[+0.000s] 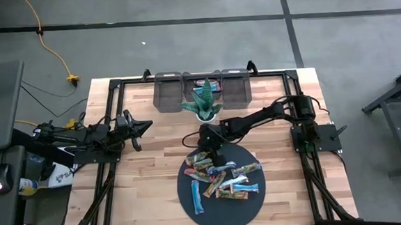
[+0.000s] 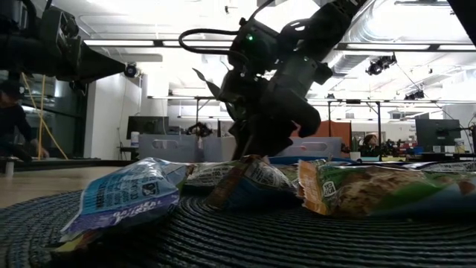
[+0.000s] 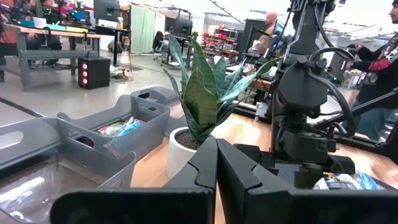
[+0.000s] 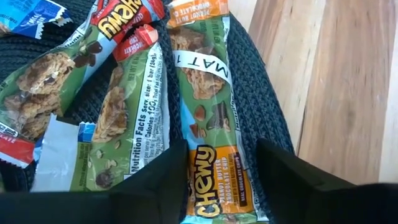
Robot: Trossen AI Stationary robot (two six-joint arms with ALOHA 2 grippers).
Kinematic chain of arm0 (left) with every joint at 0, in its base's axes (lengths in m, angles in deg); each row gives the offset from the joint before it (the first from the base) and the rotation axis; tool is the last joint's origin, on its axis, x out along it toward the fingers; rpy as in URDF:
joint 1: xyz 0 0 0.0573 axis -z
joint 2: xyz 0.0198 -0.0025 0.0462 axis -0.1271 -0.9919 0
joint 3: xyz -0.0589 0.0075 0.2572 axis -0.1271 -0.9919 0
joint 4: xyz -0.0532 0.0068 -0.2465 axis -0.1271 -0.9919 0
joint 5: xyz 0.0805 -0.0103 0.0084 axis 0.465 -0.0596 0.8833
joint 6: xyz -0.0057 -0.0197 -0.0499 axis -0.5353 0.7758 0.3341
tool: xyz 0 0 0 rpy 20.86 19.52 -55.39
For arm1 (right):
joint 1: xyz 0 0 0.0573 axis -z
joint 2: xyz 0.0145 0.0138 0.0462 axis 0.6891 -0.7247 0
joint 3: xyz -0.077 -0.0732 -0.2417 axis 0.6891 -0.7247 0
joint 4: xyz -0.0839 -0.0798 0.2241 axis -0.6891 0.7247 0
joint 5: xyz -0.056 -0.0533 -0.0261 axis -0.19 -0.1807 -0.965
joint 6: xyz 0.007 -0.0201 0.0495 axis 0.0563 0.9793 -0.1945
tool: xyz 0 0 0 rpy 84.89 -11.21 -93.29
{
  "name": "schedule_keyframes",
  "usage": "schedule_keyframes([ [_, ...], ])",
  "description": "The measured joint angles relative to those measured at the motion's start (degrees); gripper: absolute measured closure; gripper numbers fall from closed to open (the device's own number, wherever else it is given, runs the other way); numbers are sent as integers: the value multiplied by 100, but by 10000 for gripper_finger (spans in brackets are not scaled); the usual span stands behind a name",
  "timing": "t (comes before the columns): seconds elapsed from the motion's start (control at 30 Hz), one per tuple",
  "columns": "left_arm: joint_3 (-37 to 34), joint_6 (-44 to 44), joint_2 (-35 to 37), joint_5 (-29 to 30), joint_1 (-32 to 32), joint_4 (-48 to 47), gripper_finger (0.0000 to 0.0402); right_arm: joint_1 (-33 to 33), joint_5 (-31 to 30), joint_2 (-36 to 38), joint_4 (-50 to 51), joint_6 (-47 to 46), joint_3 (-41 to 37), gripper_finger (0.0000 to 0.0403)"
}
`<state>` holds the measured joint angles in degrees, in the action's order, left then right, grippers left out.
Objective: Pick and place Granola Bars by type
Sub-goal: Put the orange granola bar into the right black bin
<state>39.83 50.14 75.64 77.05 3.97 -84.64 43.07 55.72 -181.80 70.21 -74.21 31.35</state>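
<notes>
the granola bars (image 1: 221,180) lie heaped on my round dark mat (image 1: 255,200) near the table's (image 1: 149,185) front edge; one orange-and-green chewy bar (image 4: 208,130) at the mat's back rim sits between my right gripper's (image 4: 221,180) fingers, spread either side of it, not yet pinching; my left gripper (image 3: 216,180), fingers pressed together, empty, waits over the left side

approx 12 granola bars (image 1: 222,181), 3 bins (image 1: 168,91), 1 plant (image 1: 204,102), 1 mat (image 1: 192,205).
</notes>
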Motion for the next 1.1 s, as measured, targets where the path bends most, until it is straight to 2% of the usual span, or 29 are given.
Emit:
schedule_keyframes([
  [0.47, 1, 2, 0, 0, 0, 0, 400, -34, -9, 0, 208, -155, 88, 286],
  [0.77, 2, 2, 0, 2, -2, 0, 400, -75, 58, -13, 354, -161, 642, 312],
  [1.1, 0, 0, 1, 2, 0, -2, 400, -70, -111, -13, 735, -129, 1556, 316],
])
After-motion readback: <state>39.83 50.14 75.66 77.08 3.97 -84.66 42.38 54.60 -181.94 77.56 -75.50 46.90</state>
